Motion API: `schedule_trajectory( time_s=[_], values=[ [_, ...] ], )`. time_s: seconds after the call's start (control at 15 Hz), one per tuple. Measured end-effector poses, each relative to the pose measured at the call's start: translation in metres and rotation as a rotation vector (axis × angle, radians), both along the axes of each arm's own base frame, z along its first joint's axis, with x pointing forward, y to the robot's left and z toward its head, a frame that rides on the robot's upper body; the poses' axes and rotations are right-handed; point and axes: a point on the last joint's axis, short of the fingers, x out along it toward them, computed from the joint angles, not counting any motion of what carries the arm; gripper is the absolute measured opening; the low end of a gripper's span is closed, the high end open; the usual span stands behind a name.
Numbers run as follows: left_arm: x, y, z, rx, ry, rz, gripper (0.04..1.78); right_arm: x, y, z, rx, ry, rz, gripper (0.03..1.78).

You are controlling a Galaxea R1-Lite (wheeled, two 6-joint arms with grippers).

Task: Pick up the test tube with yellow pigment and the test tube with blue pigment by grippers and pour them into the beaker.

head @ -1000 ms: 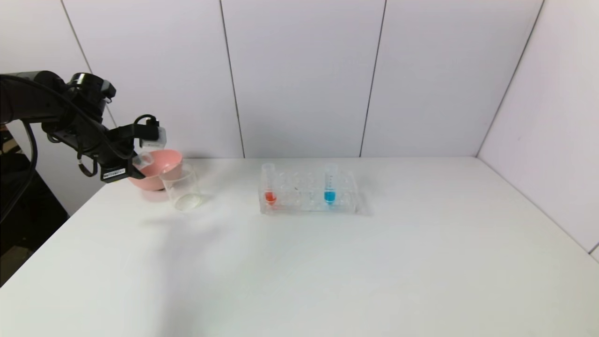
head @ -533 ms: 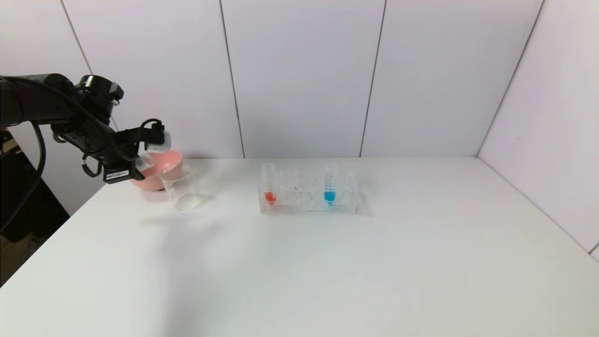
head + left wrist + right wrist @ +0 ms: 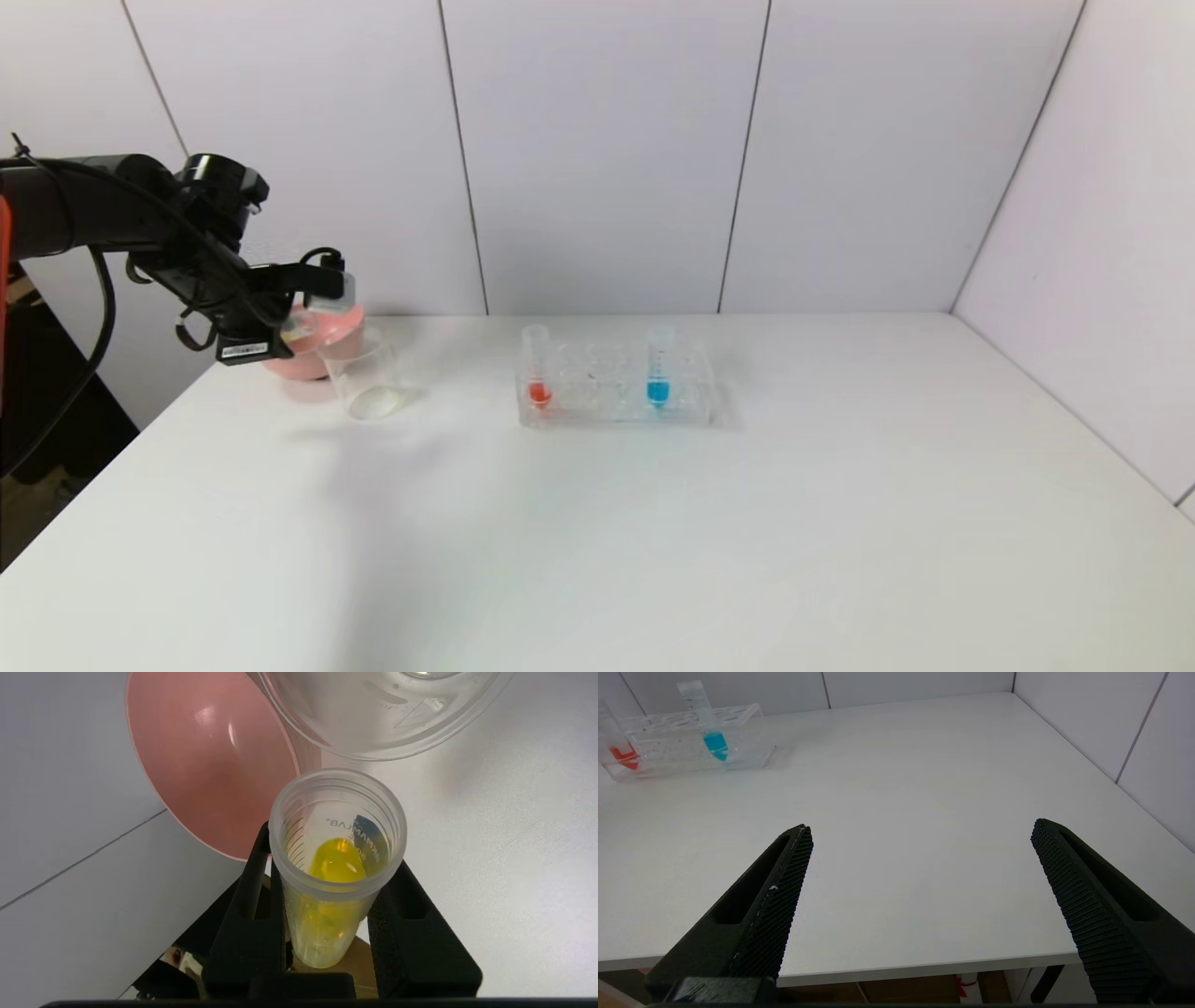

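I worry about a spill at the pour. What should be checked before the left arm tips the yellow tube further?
1. Left gripper clamped on yellow tube: ok.
2. Yellow liquid inside the tube, none spilled: ok.
3. Tube mouth over the beaker opening: not ok; it sits beside the rim, near the pink bowl.
4. Beaker upright on the table: ok.
5. Blue tube upright in the rack: ok.
6. Right gripper open, away from the pour: ok.
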Motion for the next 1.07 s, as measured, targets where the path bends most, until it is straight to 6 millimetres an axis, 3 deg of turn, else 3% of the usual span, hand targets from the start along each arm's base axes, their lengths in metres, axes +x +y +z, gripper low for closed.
schedule_trajectory(
  time_s=[1.07],
  values=[
    [0.004, -0.013, -0.005, 0.153, 0.035, -0.031, 0.51, 0.0, 0.0, 0.0, 0.0, 0.0, 0.0, 1.71]
  ],
)
